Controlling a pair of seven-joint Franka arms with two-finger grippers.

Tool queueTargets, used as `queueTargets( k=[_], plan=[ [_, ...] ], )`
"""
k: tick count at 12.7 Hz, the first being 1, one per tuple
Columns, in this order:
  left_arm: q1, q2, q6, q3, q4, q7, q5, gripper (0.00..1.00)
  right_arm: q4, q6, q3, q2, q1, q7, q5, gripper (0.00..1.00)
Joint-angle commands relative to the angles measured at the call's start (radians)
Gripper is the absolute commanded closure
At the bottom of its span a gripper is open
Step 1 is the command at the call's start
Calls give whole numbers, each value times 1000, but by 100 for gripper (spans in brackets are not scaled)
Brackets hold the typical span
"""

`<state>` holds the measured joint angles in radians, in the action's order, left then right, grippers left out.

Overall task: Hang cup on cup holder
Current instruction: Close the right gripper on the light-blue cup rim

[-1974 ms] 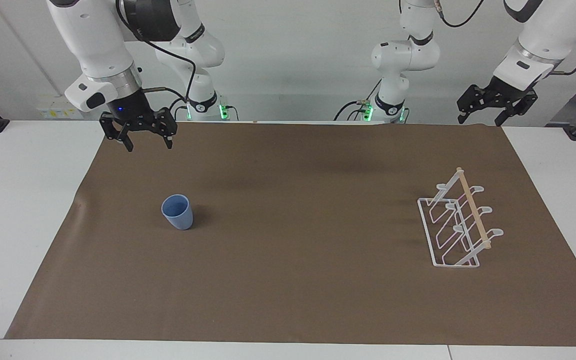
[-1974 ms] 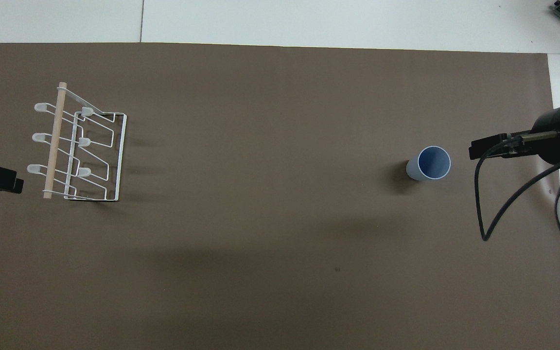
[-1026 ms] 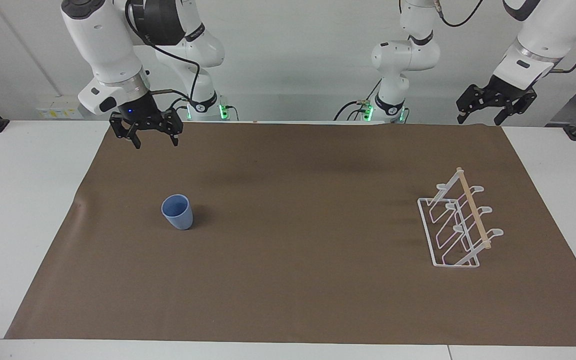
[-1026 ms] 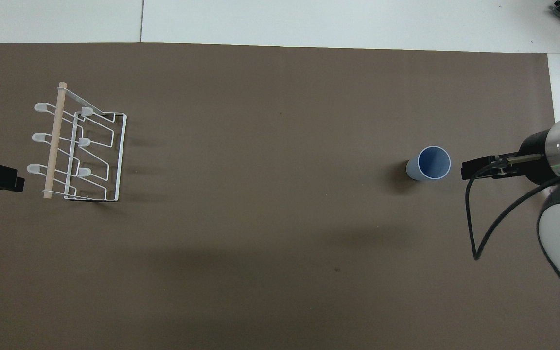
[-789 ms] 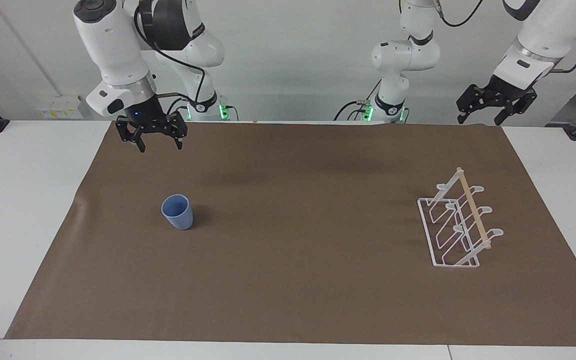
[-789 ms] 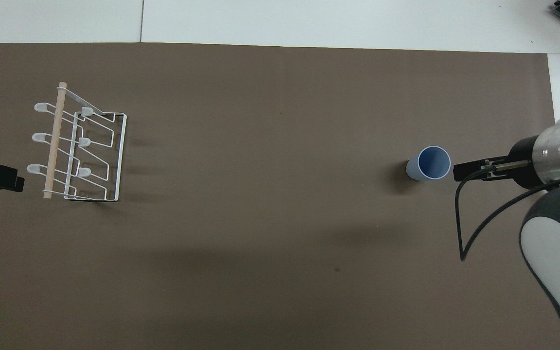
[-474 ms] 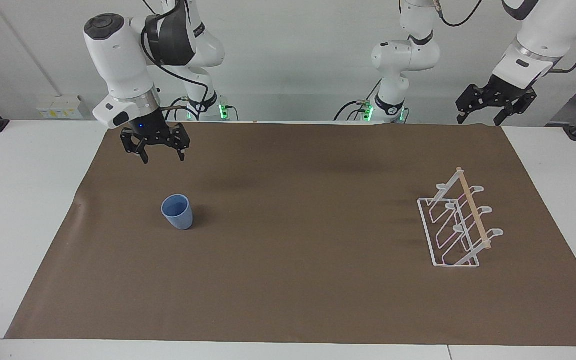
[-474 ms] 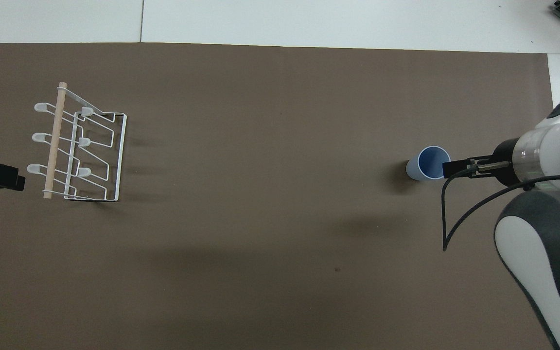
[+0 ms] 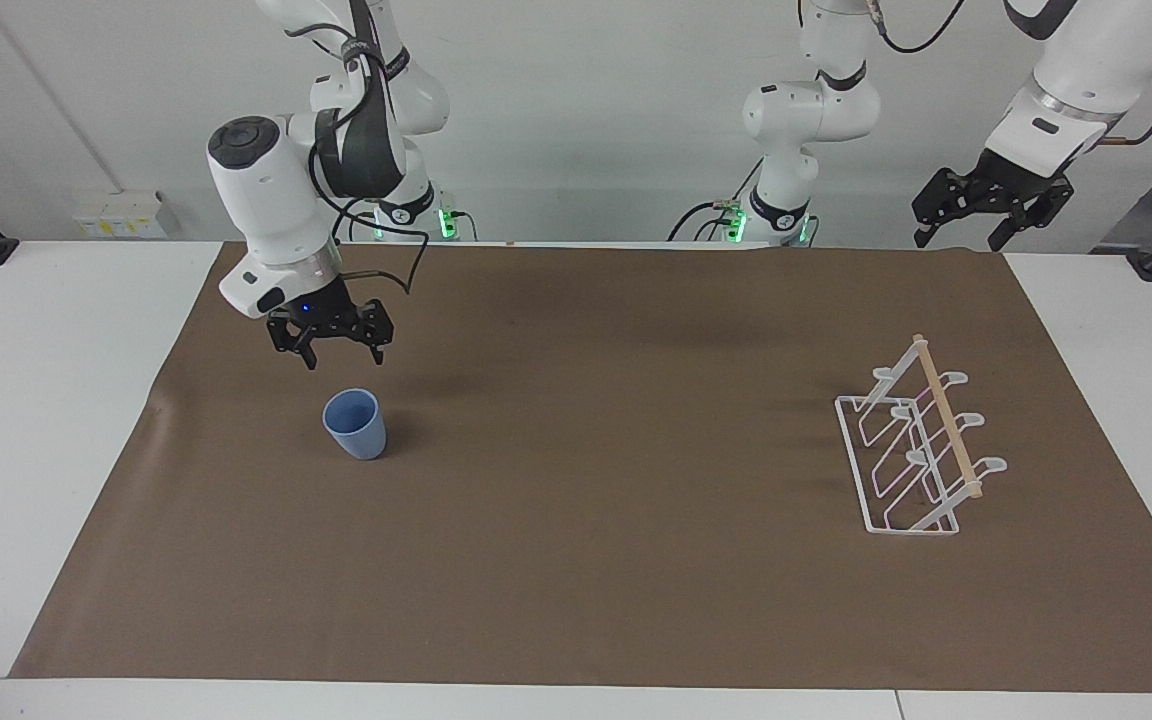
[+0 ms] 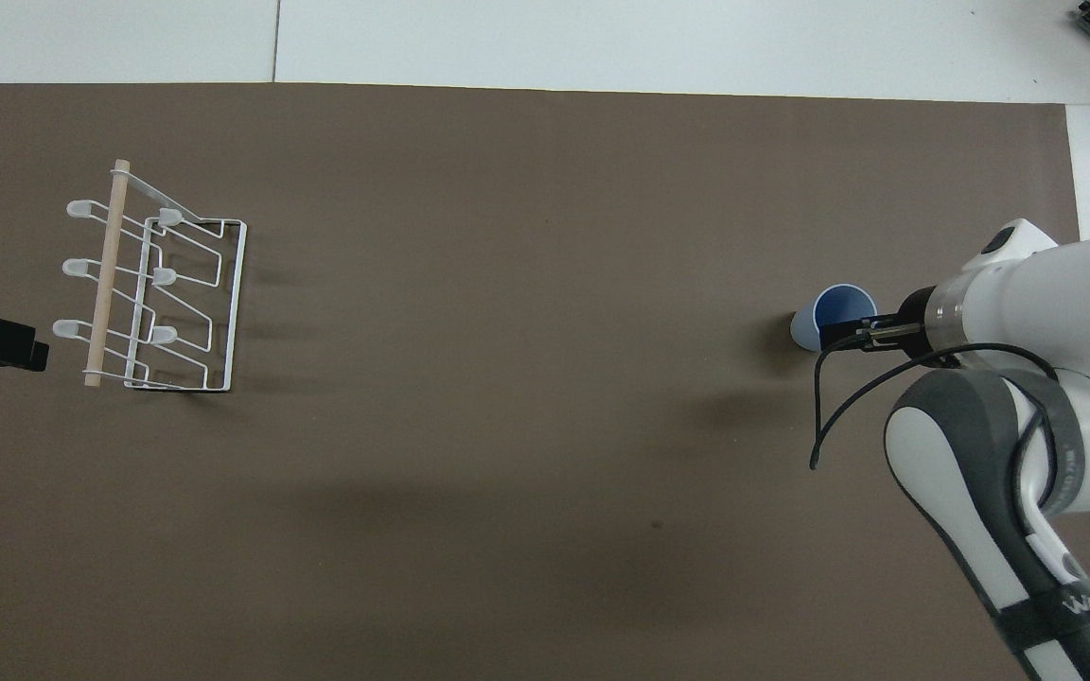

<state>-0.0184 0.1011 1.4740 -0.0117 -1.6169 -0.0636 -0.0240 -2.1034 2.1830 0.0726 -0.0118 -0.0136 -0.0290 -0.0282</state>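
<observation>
The light-blue cup (image 9: 355, 424) stood upright, seemingly empty; the white wire cup holder (image 9: 918, 455) stood well apart.

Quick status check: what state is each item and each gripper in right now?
cup: upright on the brown mat, mouth up, not held.
cup holder: standing on the mat toward the left arm's end, prongs bare.
right gripper: open, above the cup, not touching.
left gripper: open, waiting, raised at the mat's edge.

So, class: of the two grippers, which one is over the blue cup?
The right gripper, open, is over the cup; the left gripper, also open, waits near the table edge, at the cup holder's end.
</observation>
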Motion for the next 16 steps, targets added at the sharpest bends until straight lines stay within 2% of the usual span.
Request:
queueTargets(
  k=[1,4,10,11,14,16],
  plan=[
    [6,19,14,-4,-15,-10,-4,0,-65,119,3,27,29,20,16,0],
    [6,19,14,-2,-17,-10,-4,0,-116,219,4,46,61,70,16,0],
    [6,19,14,-2,-17,-10,-4,0,-147,294,3,78,75,67,17,0],
    [6,19,14,-2,-17,-10,-4,0,-151,299,3,78,69,58,17,7],
    [6,19,14,-2,-17,-9,-4,0,-150,297,1,79,64,18,17,40],
    [6,19,14,-2,-17,-9,-4,0,-150,294,1,79,54,9,17,72]
  ],
)
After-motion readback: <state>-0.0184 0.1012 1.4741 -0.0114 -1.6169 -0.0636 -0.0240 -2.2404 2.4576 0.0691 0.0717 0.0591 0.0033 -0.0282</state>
